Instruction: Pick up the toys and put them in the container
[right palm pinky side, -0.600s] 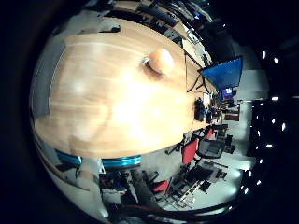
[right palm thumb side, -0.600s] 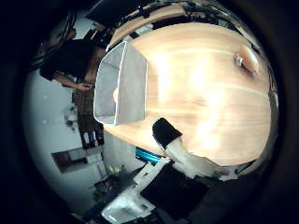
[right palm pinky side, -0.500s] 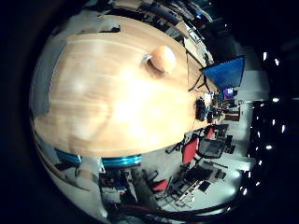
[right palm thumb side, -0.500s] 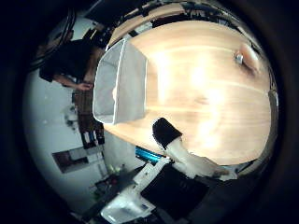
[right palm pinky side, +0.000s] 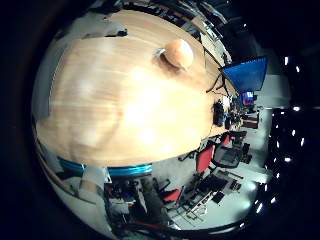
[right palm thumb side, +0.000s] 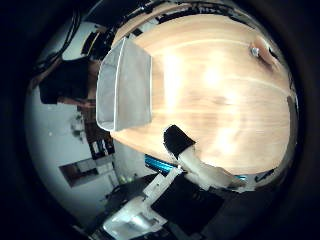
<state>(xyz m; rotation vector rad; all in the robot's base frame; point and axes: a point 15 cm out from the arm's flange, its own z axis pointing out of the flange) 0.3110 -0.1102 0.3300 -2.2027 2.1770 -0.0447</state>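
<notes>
Only one black-tipped finger of the robot hand (right palm thumb side: 192, 157) shows, so its grip cannot be judged. The container (right palm thumb side: 125, 85) interior looks blurred; contents indiscernible.

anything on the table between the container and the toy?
Nothing: the thumb-side view shows bare wooden table between the container and the toy.

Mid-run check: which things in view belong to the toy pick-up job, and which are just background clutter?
Job:
- round tan toy on the wooden table
- grey rectangular container at the table's edge
- right hand, one black-tipped finger showing

Just around:
- blue screen
- red chairs on the floor beyond the table
</notes>
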